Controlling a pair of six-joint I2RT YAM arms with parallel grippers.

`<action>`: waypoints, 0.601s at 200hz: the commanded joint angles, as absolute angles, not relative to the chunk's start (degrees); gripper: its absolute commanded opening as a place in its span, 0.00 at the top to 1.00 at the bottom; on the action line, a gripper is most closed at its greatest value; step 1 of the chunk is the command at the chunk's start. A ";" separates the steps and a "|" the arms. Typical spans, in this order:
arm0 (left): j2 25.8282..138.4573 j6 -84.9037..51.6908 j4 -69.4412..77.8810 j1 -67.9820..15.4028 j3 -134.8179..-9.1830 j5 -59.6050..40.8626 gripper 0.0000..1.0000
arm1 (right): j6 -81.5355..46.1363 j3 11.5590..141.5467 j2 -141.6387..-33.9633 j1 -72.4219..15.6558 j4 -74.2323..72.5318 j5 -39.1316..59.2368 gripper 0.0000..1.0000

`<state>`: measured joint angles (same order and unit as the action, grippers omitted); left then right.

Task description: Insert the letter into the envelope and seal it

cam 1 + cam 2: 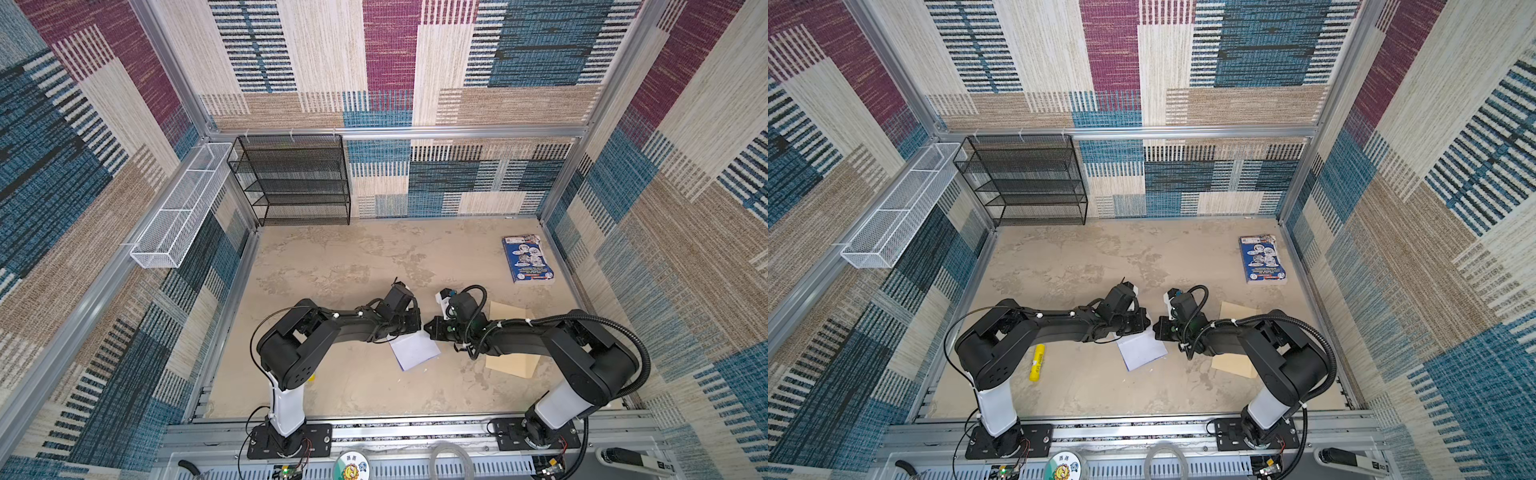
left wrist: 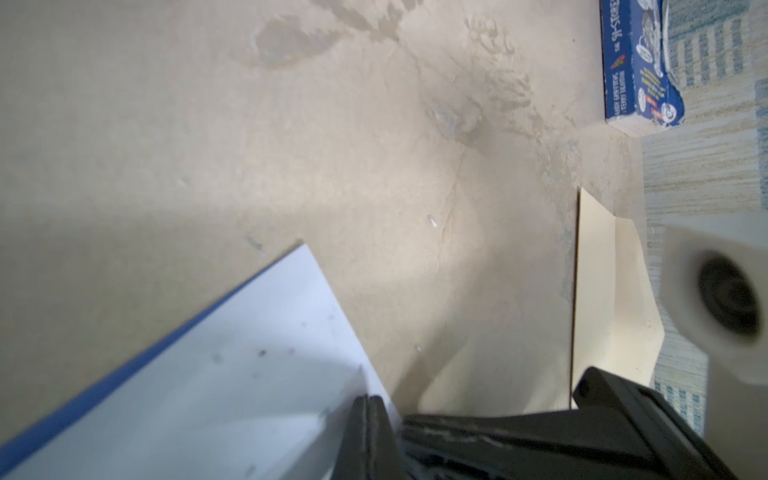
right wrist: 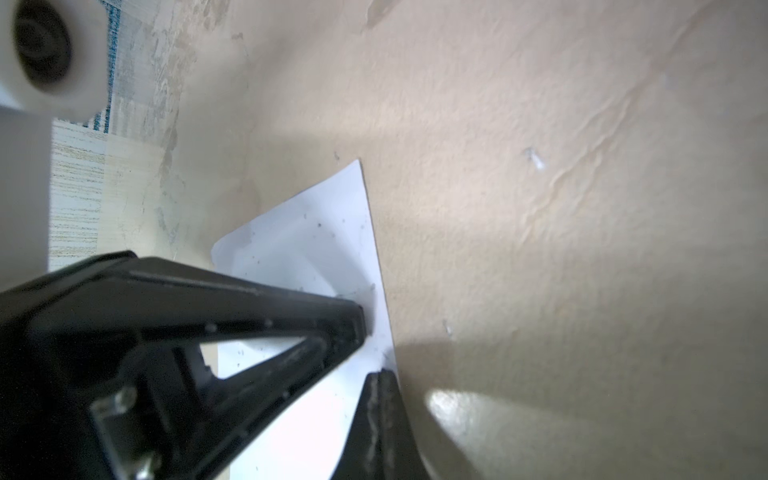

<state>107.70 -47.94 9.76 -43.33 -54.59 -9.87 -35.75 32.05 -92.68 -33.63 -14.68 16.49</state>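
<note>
The letter (image 1: 415, 351) is a white sheet lying plain side up near the middle of the table, a blue edge showing in the left wrist view (image 2: 208, 395). My left gripper (image 1: 419, 324) and right gripper (image 1: 429, 327) meet tip to tip at its far corner. The left gripper (image 2: 370, 405) is shut, pinching the sheet's edge. The right gripper (image 3: 380, 380) is shut on the same edge, a little along from the left one. The tan envelope (image 1: 512, 312) lies to the right, mostly under my right arm, its flap end in the left wrist view (image 2: 602, 291).
A glossy blue booklet (image 1: 528, 258) lies at the back right near the wall. A yellow tube (image 1: 1038, 361) rests on the table under my left arm. A black mesh shelf (image 1: 295, 178) stands at the back left, and a white wire basket (image 1: 183, 208) hangs on the left wall.
</note>
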 commanded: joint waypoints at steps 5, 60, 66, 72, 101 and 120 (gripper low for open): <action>107.88 -47.04 6.30 -41.77 -54.29 -5.46 1.00 | -35.38 31.28 -92.72 -33.71 -10.28 16.52 1.00; 110.69 -46.92 10.17 -39.58 -57.31 -6.18 1.00 | -35.95 30.80 -93.51 -33.69 -11.64 17.11 1.00; 110.97 -47.18 10.46 -39.33 -57.55 -6.60 1.00 | -35.89 30.78 -93.51 -33.67 -11.73 17.07 1.00; 111.10 -47.39 10.92 -39.14 -57.72 -7.30 1.00 | -35.92 30.83 -93.61 -33.67 -11.69 17.07 1.00; 110.04 -47.77 11.69 -39.96 -57.36 -10.80 1.00 | -35.68 31.20 -93.76 -33.66 -11.33 17.12 1.00; 109.30 -48.25 12.56 -40.68 -56.02 -12.38 1.00 | -35.53 31.55 -93.78 -33.72 -10.92 16.97 1.00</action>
<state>110.21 -47.79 12.38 -39.97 -57.08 -9.58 -35.79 31.48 -93.30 -33.63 -16.82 17.47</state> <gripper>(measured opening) 0.051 0.048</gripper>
